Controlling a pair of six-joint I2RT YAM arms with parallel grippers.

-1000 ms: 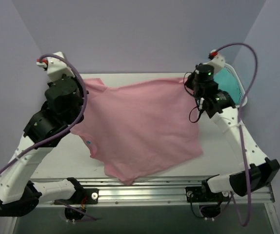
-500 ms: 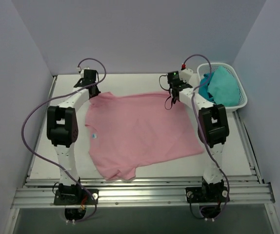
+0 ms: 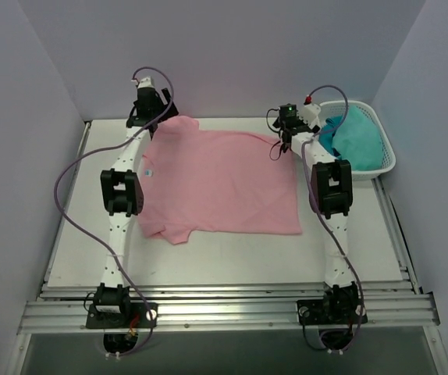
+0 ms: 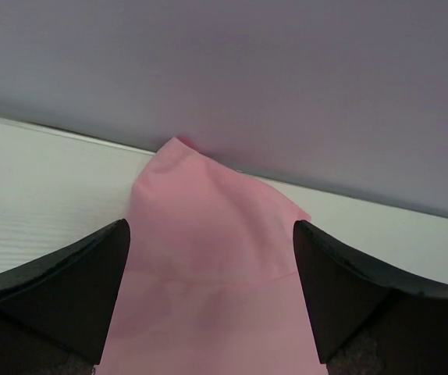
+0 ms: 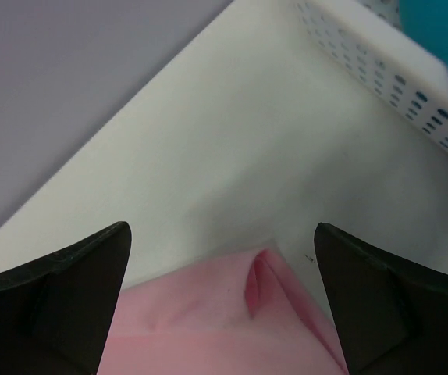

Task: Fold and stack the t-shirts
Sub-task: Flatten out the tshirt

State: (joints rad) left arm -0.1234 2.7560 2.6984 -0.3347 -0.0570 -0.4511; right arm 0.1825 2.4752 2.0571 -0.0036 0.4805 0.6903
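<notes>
One pink t-shirt (image 3: 220,183) lies spread flat on the white table (image 3: 232,258), its small blue neck label (image 3: 147,172) at the left edge. My left gripper (image 3: 160,117) is at the shirt's far left corner. In the left wrist view it (image 4: 212,293) stands open, the pink cloth (image 4: 208,258) lying loose on the table between the dark fingers (image 4: 60,297). My right gripper (image 3: 283,142) is at the far right corner. It (image 5: 220,301) is open too, with the folded shirt corner (image 5: 259,312) below it and apart from the fingers (image 5: 396,297).
A white lattice basket (image 3: 380,160) holding teal cloth (image 3: 360,137) stands at the back right, close to the right arm; its wall (image 5: 380,55) shows in the right wrist view. The back wall (image 4: 247,70) rises just behind both grippers.
Both grippers have opened and let go of the shirt. The arms stretched toward the back wall, and the shirt slid farther back and now lies flatter.
</notes>
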